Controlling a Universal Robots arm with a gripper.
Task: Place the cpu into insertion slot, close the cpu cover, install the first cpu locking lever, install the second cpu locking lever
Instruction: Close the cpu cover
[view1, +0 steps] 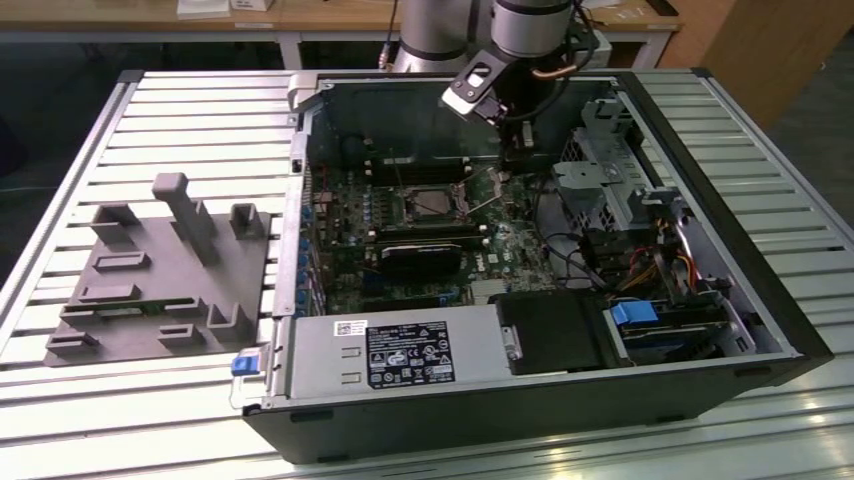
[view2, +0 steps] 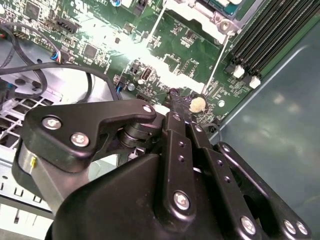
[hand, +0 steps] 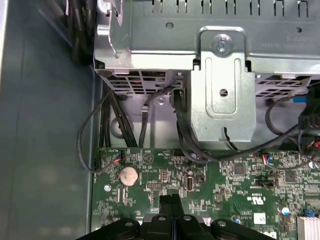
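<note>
The insertion slot (view1: 430, 204) is a square socket with a shiny rim in the middle of the green motherboard (view1: 514, 245). The silver cpu cover (view2: 202, 20) lies over it, and I cannot tell whether the cpu is under it. A thin locking lever (view2: 216, 65) runs from the socket corner towards my fingertips. In the exterior view this lever (view1: 495, 197) slants up off the board. My gripper (view1: 518, 160) hangs inside the case, towards the exterior view's right of the socket. Its black fingers (hand: 170, 202) are pressed together just above the board, beside a coin battery (view2: 197, 104).
Black memory slots (view2: 270, 35) run beside the socket. A metal drive cage (hand: 220, 75) with black cables (hand: 125, 125) stands close to the gripper, on its right in the exterior view. The case wall (hand: 45, 125) rises to one side. A grey fixture (view1: 160, 270) lies on the slatted table, at the exterior view's left.
</note>
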